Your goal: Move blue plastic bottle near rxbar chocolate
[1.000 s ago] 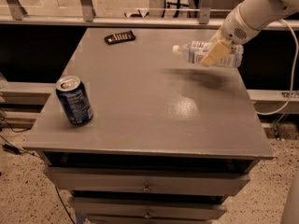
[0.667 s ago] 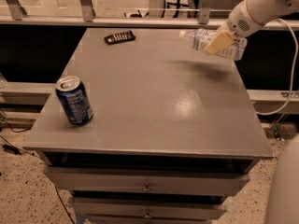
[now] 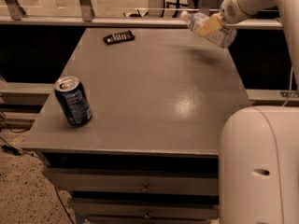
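we've got the gripper (image 3: 210, 26) clamped on the blue plastic bottle (image 3: 193, 19) over the bench (image 3: 154, 87) far right corner, rxbar chocolate (image 3: 118, 37) lying toward the far left corner.

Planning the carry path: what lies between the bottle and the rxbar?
Only bare table lies before the rxbar, in the camera view. The gripper holds the bottle above the far right corner.
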